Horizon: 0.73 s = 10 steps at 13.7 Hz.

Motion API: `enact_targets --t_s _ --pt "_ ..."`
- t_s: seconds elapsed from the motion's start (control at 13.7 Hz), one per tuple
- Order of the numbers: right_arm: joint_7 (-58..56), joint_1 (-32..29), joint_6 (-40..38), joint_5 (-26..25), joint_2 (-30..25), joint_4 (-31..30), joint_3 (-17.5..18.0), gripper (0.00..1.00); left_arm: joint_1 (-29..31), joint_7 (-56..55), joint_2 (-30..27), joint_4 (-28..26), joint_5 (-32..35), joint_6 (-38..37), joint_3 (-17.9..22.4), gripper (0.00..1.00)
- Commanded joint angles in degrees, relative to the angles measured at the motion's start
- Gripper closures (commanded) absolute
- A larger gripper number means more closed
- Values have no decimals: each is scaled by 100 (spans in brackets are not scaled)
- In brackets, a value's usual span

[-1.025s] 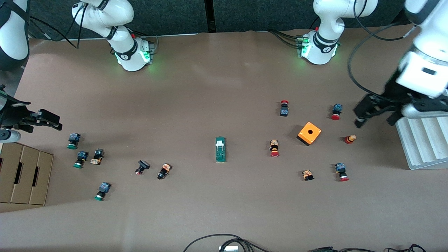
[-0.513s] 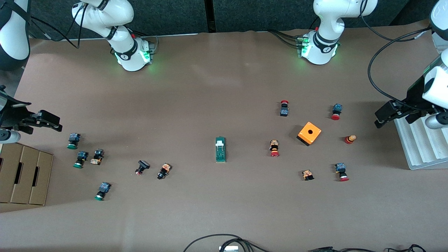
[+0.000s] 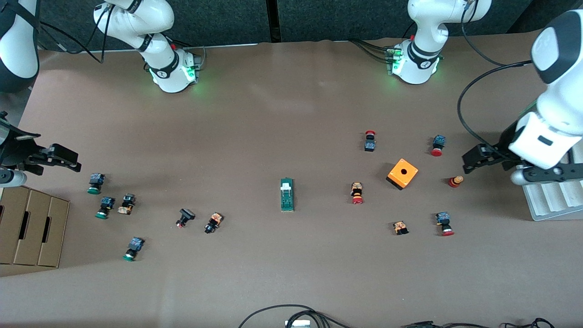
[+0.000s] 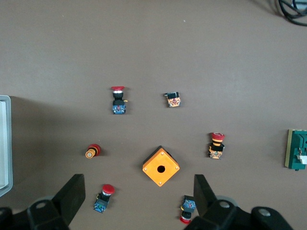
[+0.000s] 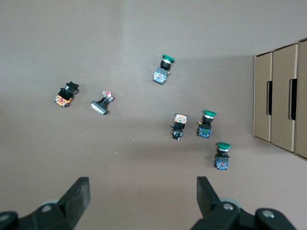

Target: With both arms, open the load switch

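Two grippers are mine here, and neither has touched anything. My left gripper [image 3: 473, 160] hangs high over the table [image 3: 291, 114] at the left arm's end, near the white ridged plastic tray [image 3: 553, 198], its black fingers [image 4: 72, 194] spread wide with nothing between them. From the small orange cube with a round hole [image 3: 402, 173] it sits at about three o'clock in the front view. My right gripper [image 3: 61, 157] hovers at the right arm's end, over the ground next to the brown cardboard boxes [image 3: 29, 225], its fingers [image 5: 79, 194] likewise wide apart and empty; I judge that arm to be waiting.

The narrow dark green load switch with a white sliding piece [image 3: 287, 194] lies flat near the table's middle, lengthwise toward the front camera, well apart from both grippers. Its white slider sits at the twelve o'clock end of the body. In my left wrist view most of it [image 4: 297, 149] shows, white slider included.

Red-capped push buttons [image 3: 357, 192] are scattered around the cube; green-capped push buttons [image 3: 105, 207] cluster near the boxes.

I take the spread fingers as readiness. One gripper will probably have to pin the green body while the other works the slider, so both must travel inward, and the task has barely begun.
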Motion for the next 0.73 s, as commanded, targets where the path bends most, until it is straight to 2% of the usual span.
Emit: enact_targets --t_s 0.0,0.22,0.44,0.66 --pt "-132 -14 69 100 7 31 -37 1 18 103 58 35 -23 -181 27 0" --pt "-167 -23 69 100 7 31 -38 1 18 -2 138 254 -49 -208 27 0" --pt "-176 -14 77 100 16 31 -46 1 62 59 84 631 -23 -681 62 0" --pt "-167 4 78 91 16 31 -38 1 79 85 23 677 -31 -726 44 0"
